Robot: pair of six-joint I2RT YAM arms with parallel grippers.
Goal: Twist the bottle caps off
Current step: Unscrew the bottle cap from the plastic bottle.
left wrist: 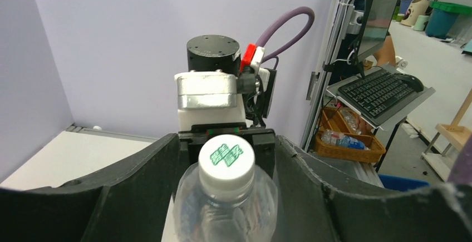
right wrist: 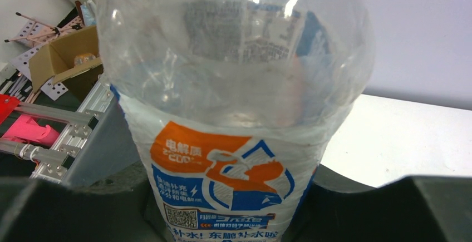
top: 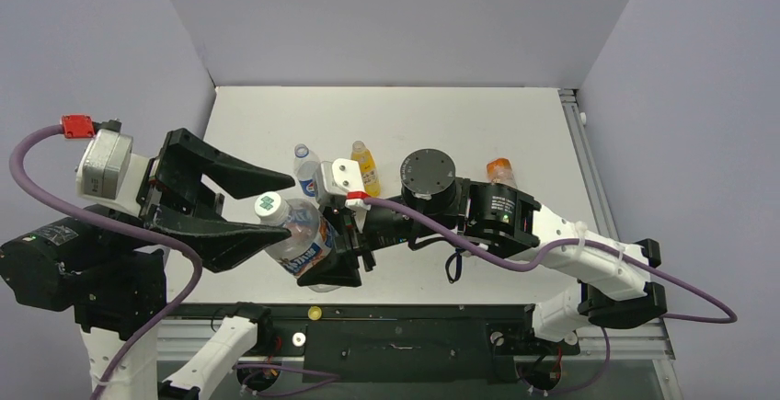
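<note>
I see my right fingers point(top: 342, 273) clamped on the tilted clear plastic water bottle point(top: 302, 242), while my left fingers point(top: 241, 176) stand open on either side of its white round screw cap point(top: 268, 204).

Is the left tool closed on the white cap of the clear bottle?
No, the left tool stands open, with gaps between its fingers and the white cap.

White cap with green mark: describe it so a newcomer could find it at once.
Near the front edge of the white table, the right gripper holds a tilted clear bottle. The cap sits on its neck, between the open fingers of the left gripper. Unlike the caps of the bottles standing behind, it carries a green printed logo.
</note>
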